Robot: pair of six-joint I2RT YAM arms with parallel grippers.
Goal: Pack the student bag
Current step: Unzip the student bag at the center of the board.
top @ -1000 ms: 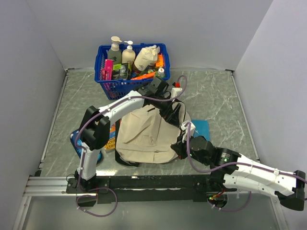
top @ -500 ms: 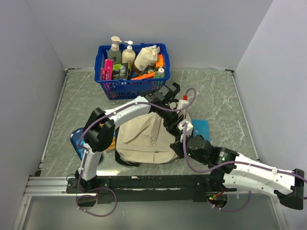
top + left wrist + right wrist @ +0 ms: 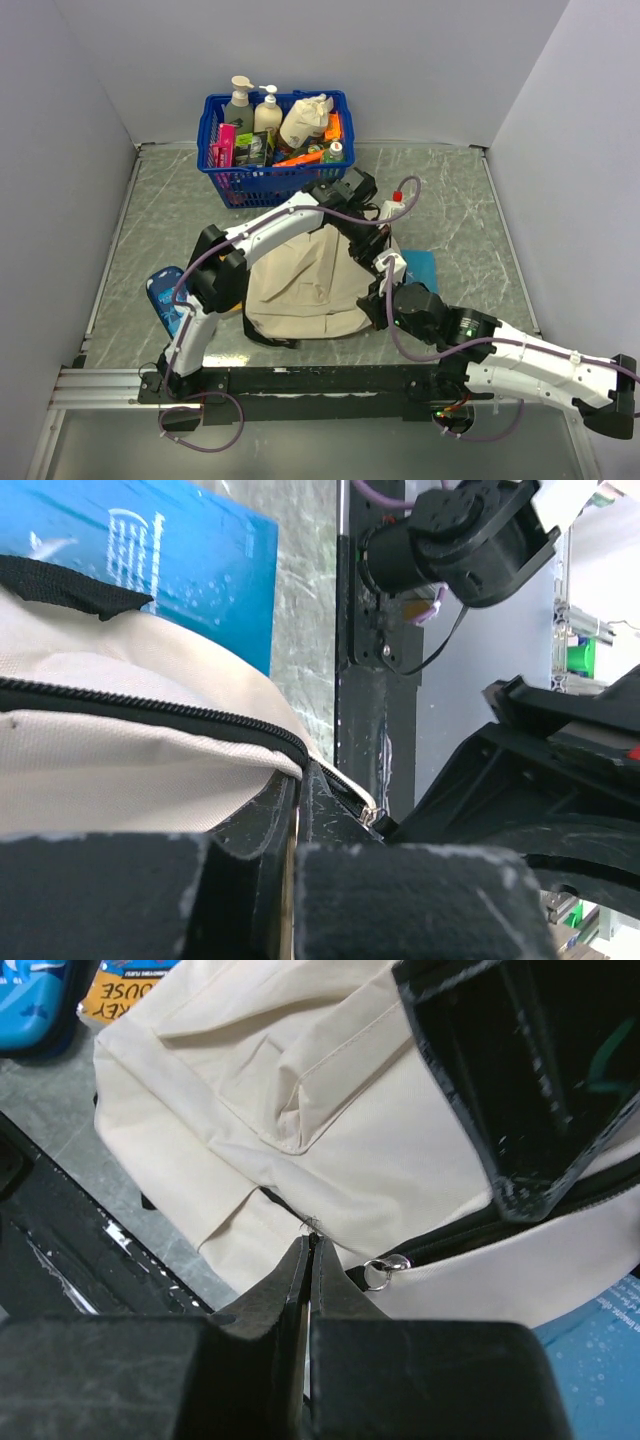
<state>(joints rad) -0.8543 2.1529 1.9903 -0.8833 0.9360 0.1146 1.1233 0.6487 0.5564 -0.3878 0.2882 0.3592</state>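
Observation:
The student bag (image 3: 300, 285) is a soft beige backpack lying flat mid-table, its black zipper (image 3: 150, 705) running along its right edge. My left gripper (image 3: 374, 252) reaches over the bag's right side and is shut, pinching the beige edge by the zipper (image 3: 297, 772); the metal zipper pull (image 3: 371, 816) sits just beside its tips. My right gripper (image 3: 379, 300) is shut on the bag's fabric (image 3: 308, 1243) at the near right edge, next to a silver pull ring (image 3: 378, 1273). The left gripper's black body (image 3: 520, 1090) hangs over the bag in the right wrist view.
A blue basket (image 3: 215, 150) of bottles and packets stands at the back. A blue flat pad (image 3: 422, 268) lies under the bag's right side. A blue pencil case (image 3: 165, 295) and an orange book (image 3: 125, 990) lie left of the bag.
My left gripper has slid right along the bag's right side and gone from open to shut on its edge. The right gripper has stayed shut in place.

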